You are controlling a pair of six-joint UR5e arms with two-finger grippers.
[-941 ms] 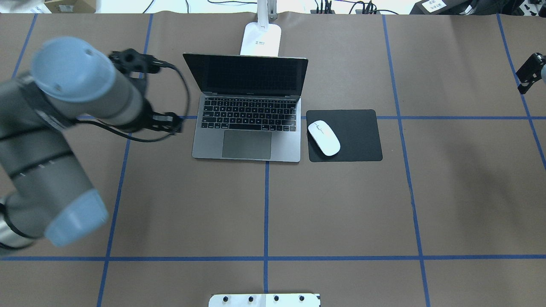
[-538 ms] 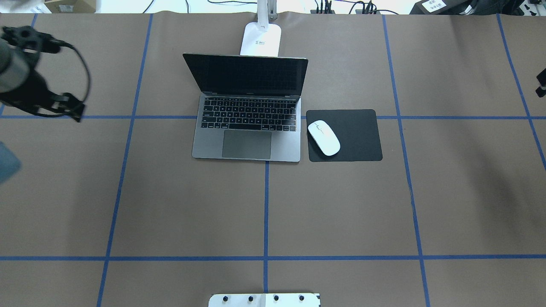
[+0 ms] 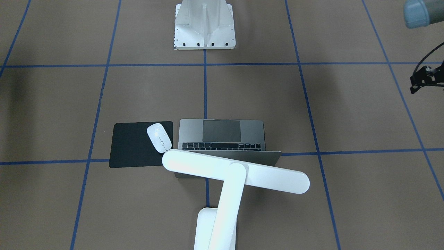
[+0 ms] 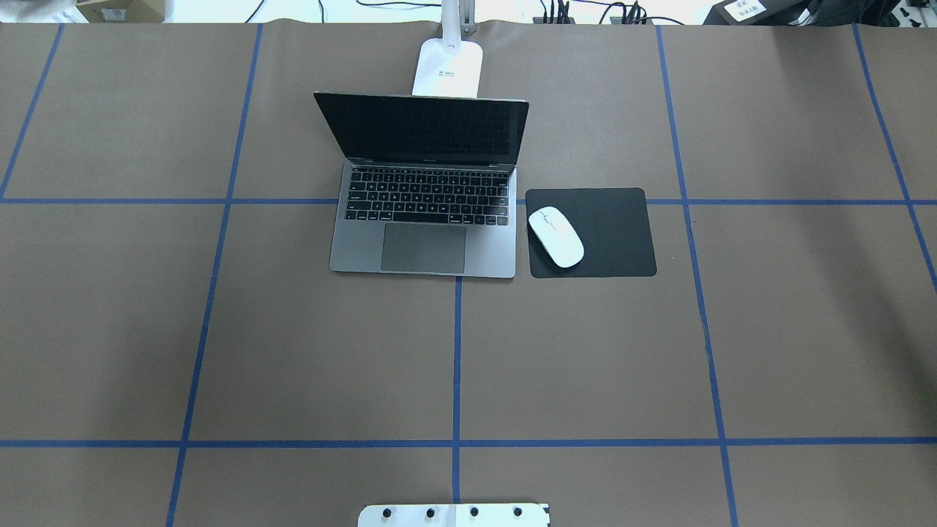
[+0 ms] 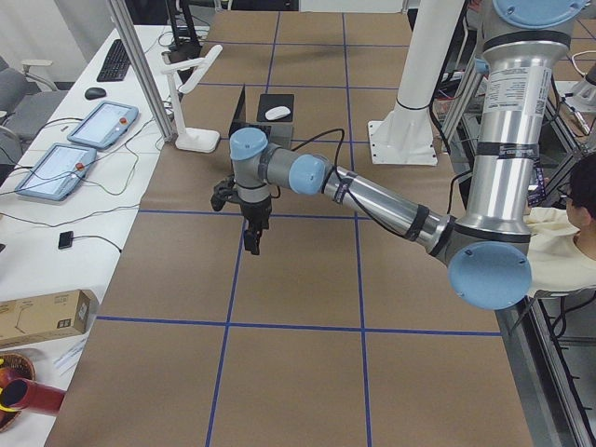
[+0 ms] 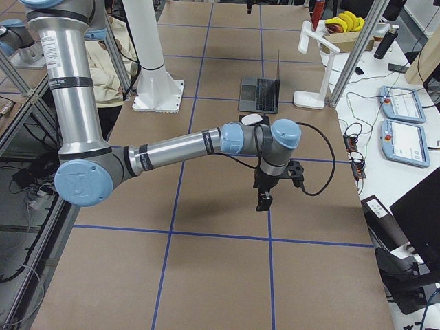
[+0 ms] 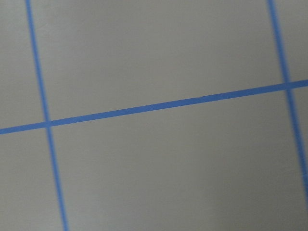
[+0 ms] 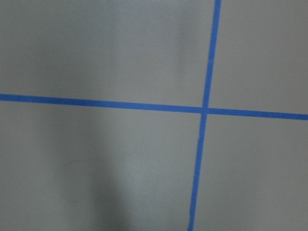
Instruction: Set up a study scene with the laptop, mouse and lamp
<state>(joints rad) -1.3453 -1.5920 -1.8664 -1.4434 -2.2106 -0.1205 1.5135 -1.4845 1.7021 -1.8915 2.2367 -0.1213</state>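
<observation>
Centrally on the brown table (image 4: 293, 351), the laptop (image 4: 424, 219) is sitting open, its dark screen tilting back and its keys and trackpad facing the robot. Taking the overhead view as the clock face, the mouse (image 4: 556, 236) is lying at 3 o'clock of the laptop, just beside its edge. It is resting on the 9 o'clock part of a black mat (image 4: 615, 234), with its long axis slanting a little. The lamp (image 3: 236, 172) is standing at 12 o'clock of the laptop, its flat base just behind the screen. In the front-facing view its long bar head is reaching across above the laptop lid, with one rounded end near the mouse. A white pedestal (image 3: 204, 24) is sitting at 6 o'clock, well apart from the laptop.

Both arms are stretching out over the table ends, beyond the overhead view's edges. The left gripper (image 5: 250, 247) is hanging pointed down above the cover at 9 o'clock, well apart from the laptop and touching nothing. Whether its fingers are apart or together I cannot tell. The right gripper (image 6: 263, 205) is hanging the same way at 3 o'clock, well apart from the mat. I cannot tell how its fingers are standing either. Both wrist cameras are showing only brown cover crossed by blue tape lines.
</observation>
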